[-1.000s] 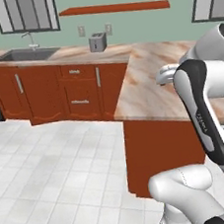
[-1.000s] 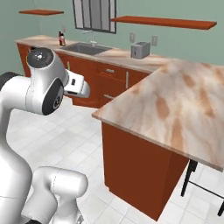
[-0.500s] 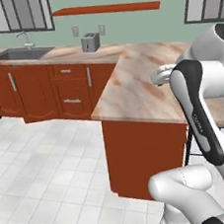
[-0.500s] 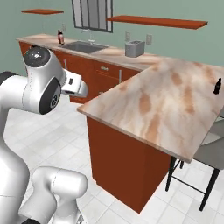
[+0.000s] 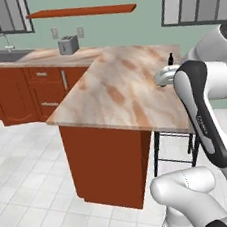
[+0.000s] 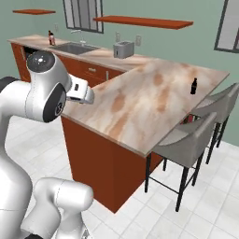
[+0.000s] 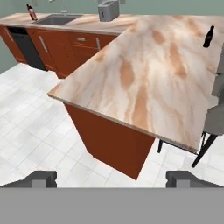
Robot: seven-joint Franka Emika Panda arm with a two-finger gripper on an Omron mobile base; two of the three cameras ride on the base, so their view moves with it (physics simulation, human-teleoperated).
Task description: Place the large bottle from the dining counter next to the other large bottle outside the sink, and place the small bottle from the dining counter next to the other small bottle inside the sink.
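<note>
The dining counter (image 5: 117,96) (image 6: 140,105) (image 7: 144,83) is a wide marbled slab on a red-orange base. Near its far edge the small bottle (image 5: 170,58) (image 6: 193,86) (image 7: 209,36) stands upright, short and black. Against the back wall, the other large bottle (image 6: 51,38) (image 7: 30,12), brown with a red label, stands on the worktop beside the sink (image 5: 1,56) (image 6: 73,47) (image 7: 58,19). The large bottle stands next to it. My gripper (image 7: 112,178) hovers open and empty above the floor, short of the counter's near corner, far from the bottles.
A toaster (image 5: 68,44) (image 6: 123,49) (image 7: 107,10) sits on the back worktop where it meets the dining counter. Grey padded stools (image 6: 192,140) stand along the counter's right side. A dark dishwasher front (image 7: 26,46) is under the worktop at left. White tiled floor lies around the counter.
The whole picture has shifted: the base has moved, bringing more of the dining counter into view and the sink off to the left. The black bottle has come into view. The arm keeps its pose, jaws open.
</note>
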